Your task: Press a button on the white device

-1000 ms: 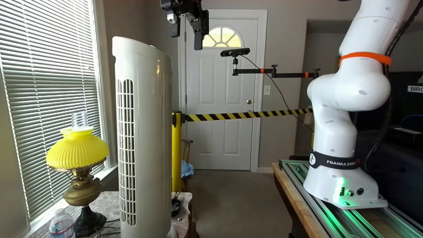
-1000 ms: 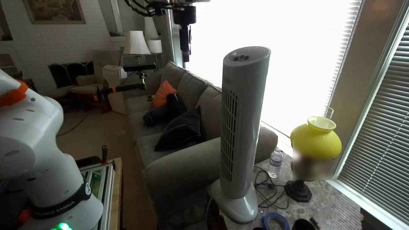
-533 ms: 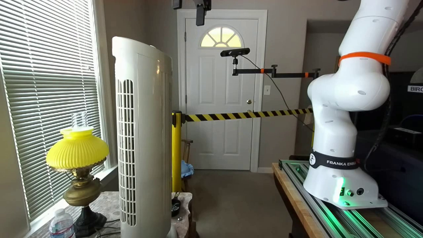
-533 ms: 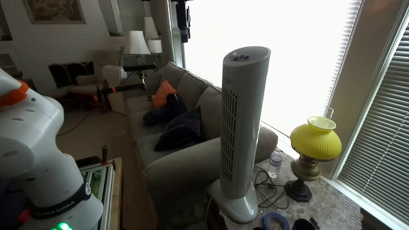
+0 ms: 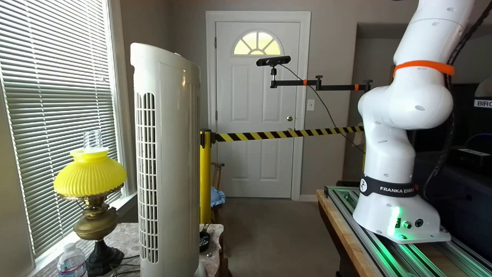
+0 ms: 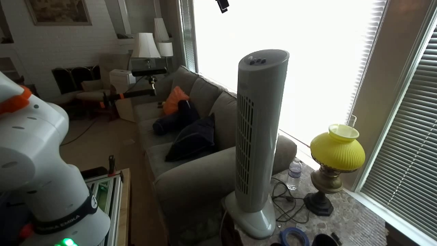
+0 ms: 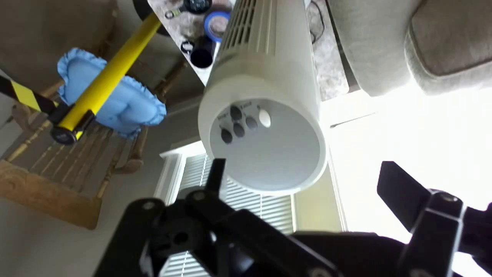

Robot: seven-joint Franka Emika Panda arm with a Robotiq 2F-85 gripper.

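Fan (image 6: 260, 136), white: is standing upright on the table (image 6: 358, 208), near the edge facing the arm (image 5: 403, 107). Gripper (image 7: 303, 169): is hanging higher than the fan, clear of it; fingers (image 7: 401, 192) are standing wide apart, gripping nothing. Buttons (image 7: 251, 122): are sitting close together on the fan's top, untouched. Step, as judged: travel, still rising above the fan; no pressing is happening. Good work is probably calling for joining the fingers into one narrow tip, meeting one button squarely, pressing lightly; a broad tip is risking its neighbour, a sideways push is risking toppling the fan.

Window (image 6: 317, 75): is glaring beyond the table's opposite edge. Sofa (image 6: 205, 171): is flanking a side edge. Lamp (image 6: 334, 153), yellow-shaded: is standing toward the window edge. Bottle (image 6: 294, 176): is standing near the window-sofa corner. Tape (image 6: 294, 230), blue: is lying near the edge away from the sofa.
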